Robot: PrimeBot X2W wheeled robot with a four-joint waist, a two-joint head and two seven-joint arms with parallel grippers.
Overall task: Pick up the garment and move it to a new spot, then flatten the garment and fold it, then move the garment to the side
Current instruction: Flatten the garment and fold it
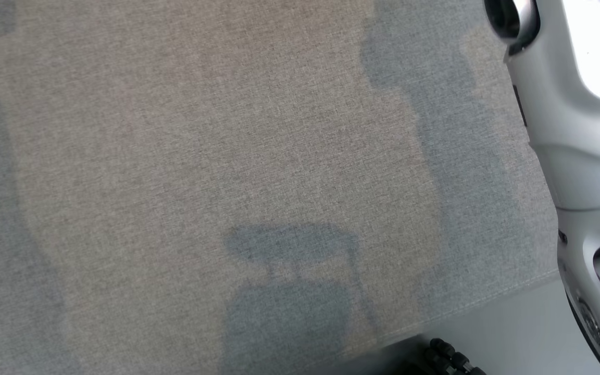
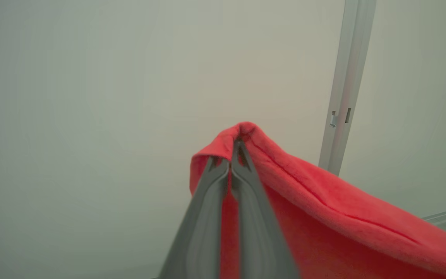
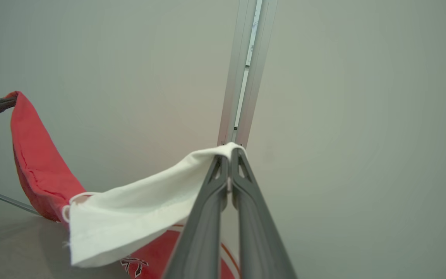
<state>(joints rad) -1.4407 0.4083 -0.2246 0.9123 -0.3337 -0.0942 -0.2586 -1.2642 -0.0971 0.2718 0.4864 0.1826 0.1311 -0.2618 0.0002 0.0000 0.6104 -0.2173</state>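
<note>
Two edges of the red-and-white garment (image 2: 323,217) hang pinched aloft, one in my left gripper (image 2: 235,147), one in my right gripper (image 3: 230,155), presumably so I can stretch it flat.

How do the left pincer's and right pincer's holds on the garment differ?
The left pincer grips the red edge of the garment; the right pincer grips its white part. Red cloth wraps over the left pincer's tips; white cloth drapes to one side of the right pincer. Both are shut on the same garment.
</note>
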